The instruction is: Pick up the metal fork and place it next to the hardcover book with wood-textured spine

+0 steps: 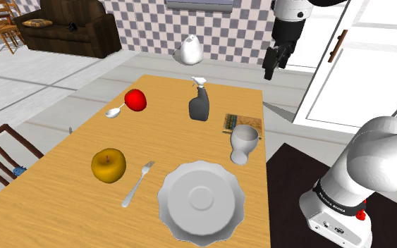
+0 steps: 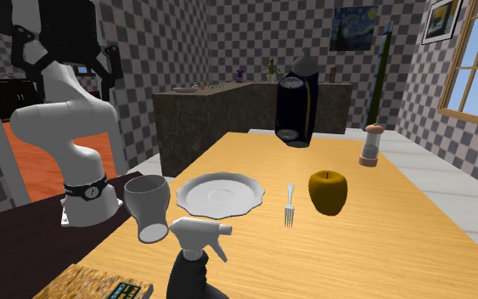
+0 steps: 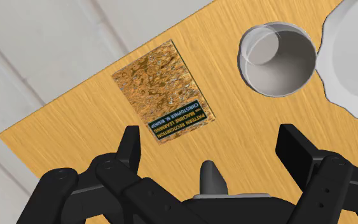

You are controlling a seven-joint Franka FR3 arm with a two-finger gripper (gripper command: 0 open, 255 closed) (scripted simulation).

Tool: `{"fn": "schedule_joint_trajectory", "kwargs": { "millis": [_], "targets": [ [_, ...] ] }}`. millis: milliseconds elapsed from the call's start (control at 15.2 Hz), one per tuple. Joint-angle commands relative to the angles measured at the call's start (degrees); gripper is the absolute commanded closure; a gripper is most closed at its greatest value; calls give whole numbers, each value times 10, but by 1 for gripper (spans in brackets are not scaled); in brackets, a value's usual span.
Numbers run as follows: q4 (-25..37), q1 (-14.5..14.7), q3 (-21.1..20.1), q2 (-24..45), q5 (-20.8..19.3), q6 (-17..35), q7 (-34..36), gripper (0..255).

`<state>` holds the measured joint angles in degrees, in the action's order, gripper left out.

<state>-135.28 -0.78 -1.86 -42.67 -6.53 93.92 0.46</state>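
The wooden table (image 1: 63, 204) carries everything. The white arm (image 1: 373, 162) rises from its stand and holds the black gripper (image 1: 273, 62) high over the table's edge, above the book. In the wrist view the gripper (image 3: 212, 143) has its fingers spread wide with nothing between them. A scalloped white plate (image 1: 202, 199) sits at the near end in the shoulder view. A dark spray bottle (image 1: 199, 104) stands upright further along, and a pale goblet (image 1: 242, 143) stands between the plate and the book. The book (image 1: 242, 124) lies flat near the table's edge, just beside the goblet. Its cover looks mottled brown, and its spine is too small to judge. A yellow-brown apple (image 1: 108, 165) sits to the shoulder view's left of the plate. The fork (image 1: 137, 183) lies flat between apple and plate, well apart from the book.
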Motion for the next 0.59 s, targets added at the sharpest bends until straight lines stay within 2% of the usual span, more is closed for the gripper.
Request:
{"fn": "schedule_joint_trajectory", "kwargs": {
  "millis": [0,528],
  "targets": [
    [0,0,0,0,0,0,0,0],
    [-52,15,-72,48,82,77,148,0]
  ]
}}
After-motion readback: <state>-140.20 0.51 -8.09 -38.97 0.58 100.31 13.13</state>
